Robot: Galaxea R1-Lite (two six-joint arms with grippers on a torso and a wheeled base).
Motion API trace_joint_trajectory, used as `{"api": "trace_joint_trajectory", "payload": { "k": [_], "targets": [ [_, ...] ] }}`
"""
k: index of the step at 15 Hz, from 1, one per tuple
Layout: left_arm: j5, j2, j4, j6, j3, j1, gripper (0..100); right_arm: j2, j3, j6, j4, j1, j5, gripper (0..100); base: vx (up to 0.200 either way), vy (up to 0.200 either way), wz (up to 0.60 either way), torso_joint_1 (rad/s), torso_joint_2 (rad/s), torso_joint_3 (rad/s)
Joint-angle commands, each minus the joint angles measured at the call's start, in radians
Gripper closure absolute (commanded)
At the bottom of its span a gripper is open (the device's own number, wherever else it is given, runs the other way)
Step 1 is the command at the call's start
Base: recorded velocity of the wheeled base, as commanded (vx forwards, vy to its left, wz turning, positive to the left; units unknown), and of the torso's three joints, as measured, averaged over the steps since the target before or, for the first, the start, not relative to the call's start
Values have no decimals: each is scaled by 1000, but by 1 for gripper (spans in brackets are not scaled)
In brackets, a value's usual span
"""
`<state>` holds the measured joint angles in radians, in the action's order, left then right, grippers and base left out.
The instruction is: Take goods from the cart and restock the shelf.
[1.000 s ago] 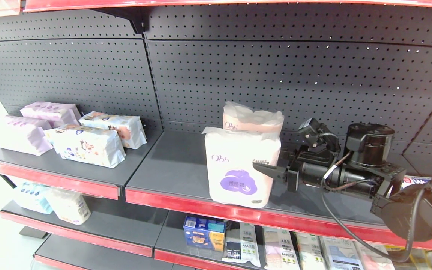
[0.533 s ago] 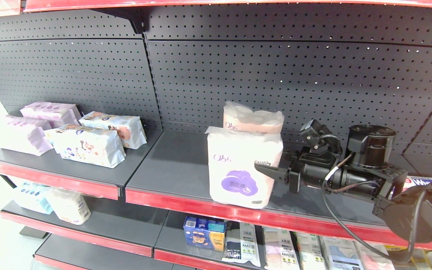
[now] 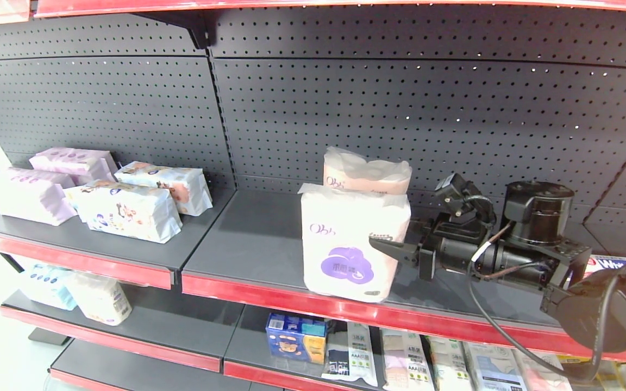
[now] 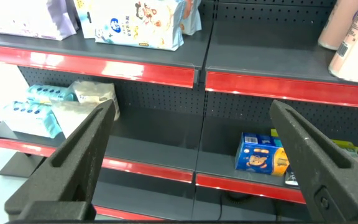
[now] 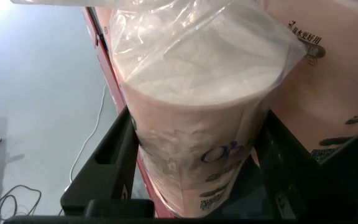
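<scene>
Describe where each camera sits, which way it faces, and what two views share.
Head: on the head, facing the shelf; the right gripper shows.
Left wrist: on the left wrist, facing the lower shelves past the open left gripper.
Right wrist: on the right wrist, facing the tissue pack between its fingers.
Shared: head and right wrist both show that tissue pack.

Right gripper point(image 3: 388, 245) clamped, arm extended level; left gripper point(image 4: 191, 155) spread wide
</scene>
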<state>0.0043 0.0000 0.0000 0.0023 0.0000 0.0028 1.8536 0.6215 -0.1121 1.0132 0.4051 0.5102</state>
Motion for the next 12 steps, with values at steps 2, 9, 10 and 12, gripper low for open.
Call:
{"api": "trace_joint_trajectory", "payload": {
  "k": [2,9,10,12],
  "targets": [
    [0,2,0,-1,0,0,0,2,4,-6,1,0,1,100,0,0,0,0,0,0],
    [0,2,0,-1,0,0,0,9,17,-18,-1,-5,1,100,0,0,0,0,0,0],
    [2,2,0,1,0,0,0,9,9,-18,1,-5,1,100,0,0,0,0,0,0],
    [0,2,0,-1,0,0,0,12,9,-17,1,-6,1,100,0,0,0,0,0,0]
  ]
}}
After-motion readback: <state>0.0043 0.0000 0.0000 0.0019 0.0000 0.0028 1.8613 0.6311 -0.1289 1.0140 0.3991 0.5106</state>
